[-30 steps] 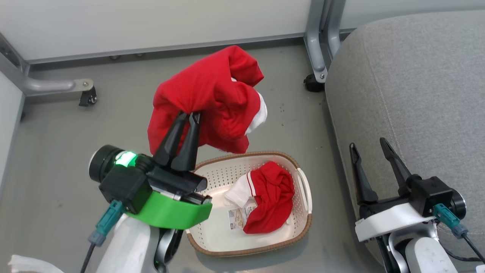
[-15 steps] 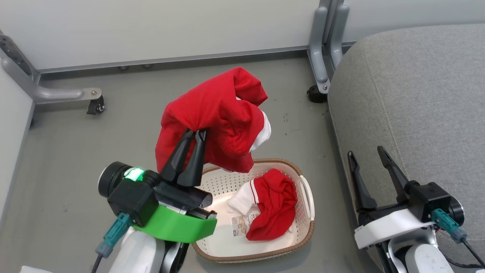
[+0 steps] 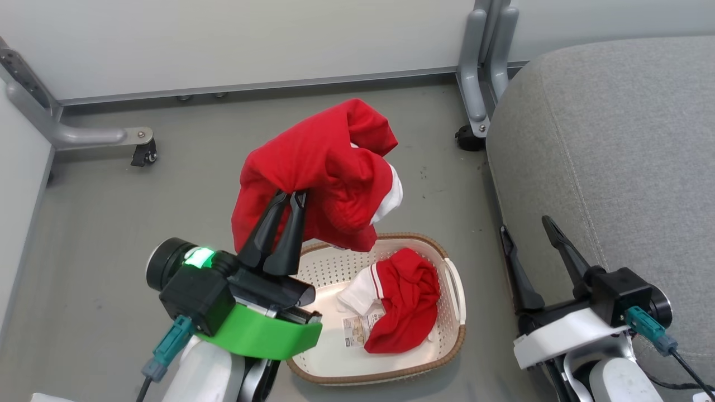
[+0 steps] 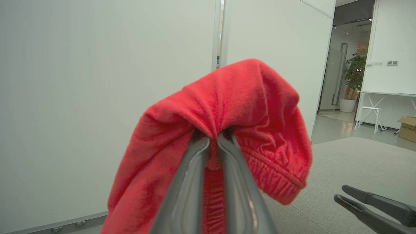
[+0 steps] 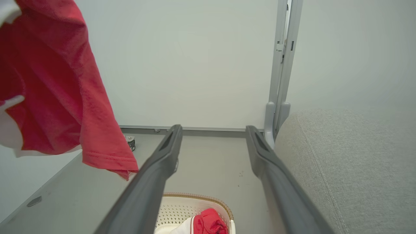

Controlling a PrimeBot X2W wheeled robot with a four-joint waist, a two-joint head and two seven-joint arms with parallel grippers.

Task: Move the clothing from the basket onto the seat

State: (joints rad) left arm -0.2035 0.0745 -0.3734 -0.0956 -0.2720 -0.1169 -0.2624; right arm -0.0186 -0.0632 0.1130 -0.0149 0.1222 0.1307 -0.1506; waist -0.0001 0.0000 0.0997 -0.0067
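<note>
Pinching one red shirt [image 3: 318,167] in my left gripper [image 3: 291,194], I hold it in the air by the basket [image 3: 447,347]. The other red shirt [image 3: 408,301] lies inside. My right gripper [image 3: 525,224] is spread wide by the seat [image 3: 614,139].

Black-fingered left tool [image 3: 291,194], green wrist collar [image 3: 257,335]

Your head view looks steeply down at the small cream perforated plastic basket [image 3: 335,262]. Both your wrist views look level toward the pale wall panel [image 4: 97,97] and share the large grey woven-fabric seat [image 4: 357,159].
</note>
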